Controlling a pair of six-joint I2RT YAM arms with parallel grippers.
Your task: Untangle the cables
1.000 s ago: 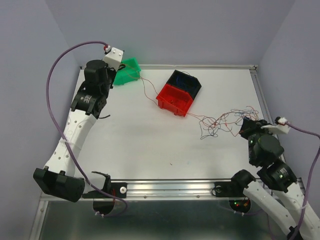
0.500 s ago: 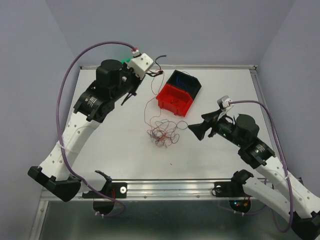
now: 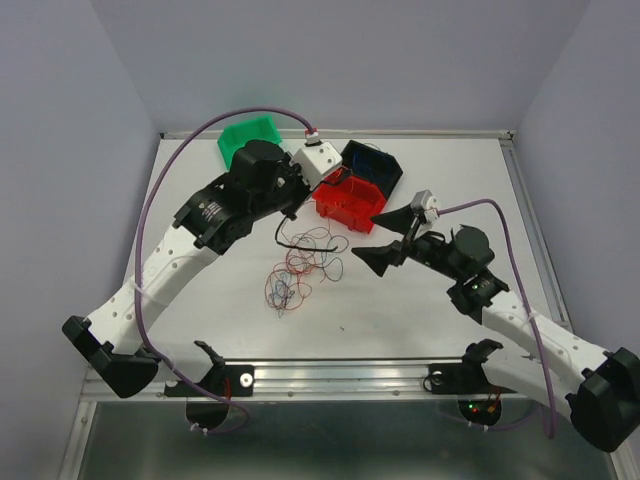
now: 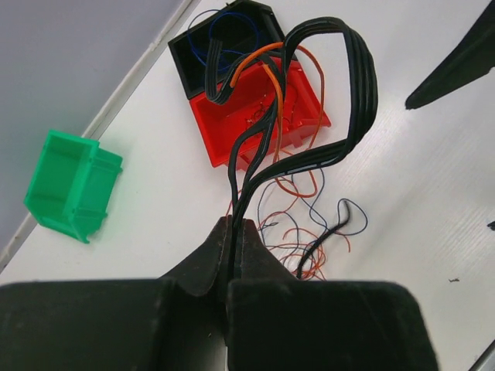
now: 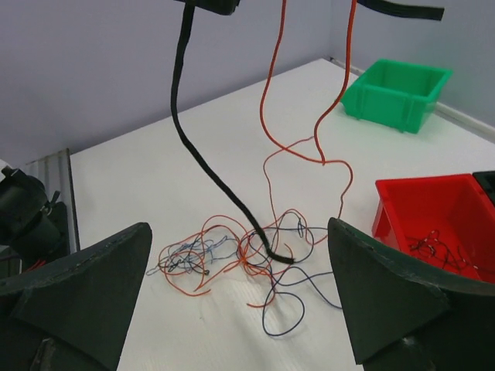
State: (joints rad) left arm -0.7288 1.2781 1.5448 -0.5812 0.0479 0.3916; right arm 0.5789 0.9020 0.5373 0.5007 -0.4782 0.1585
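We see the left end effector (image 4: 234, 232) pinching a few cables (image 4: 365, 85), the rest tangled on the desk (image 3: 450, 180) at 7 o'clock of the red bin (image 3: 350, 205); the right end effector (image 3: 363, 235) is wide open.

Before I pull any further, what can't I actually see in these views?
Top view: the left gripper is under the left arm, so its hold on the cables is hidden. Crossings in the pile are too thin to trace.
Left wrist view: the fingers cover the pile's near part.
Right wrist view: the hanging strands run off the top edge, and the black bin is cut by the right edge.
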